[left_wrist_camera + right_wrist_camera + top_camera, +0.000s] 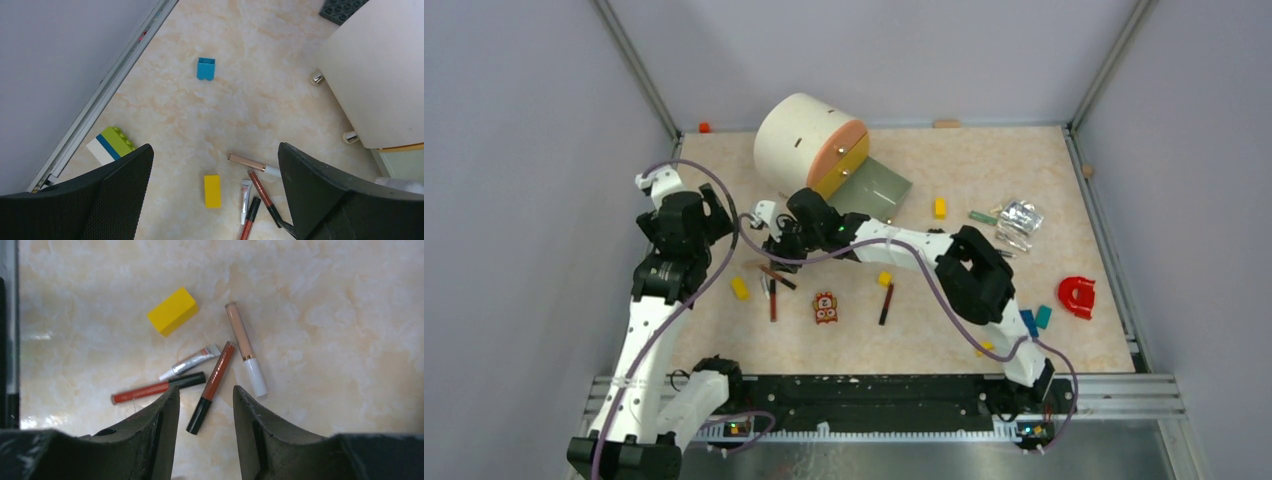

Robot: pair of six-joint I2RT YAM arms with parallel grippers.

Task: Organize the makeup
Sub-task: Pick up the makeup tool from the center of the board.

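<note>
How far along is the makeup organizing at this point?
Nothing is visibly put away yet. In hand: the open right gripper hangs over four makeup tubes, above the brown-red gloss tube with a black cap; the left gripper is open, empty. Left: those tubes and a dark thin stick lying apart.

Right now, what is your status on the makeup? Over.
Left gripper open, empty. Right gripper open, above four makeup tubes, brown-red tube under its gap. Yellow block beside them, apart.

No text, brand or number legible in any view. Silver tube (pixel 190 361): too small and blurred to tell any print. Toy figure (pixel 826 308): pattern only, no readable characters.
</note>
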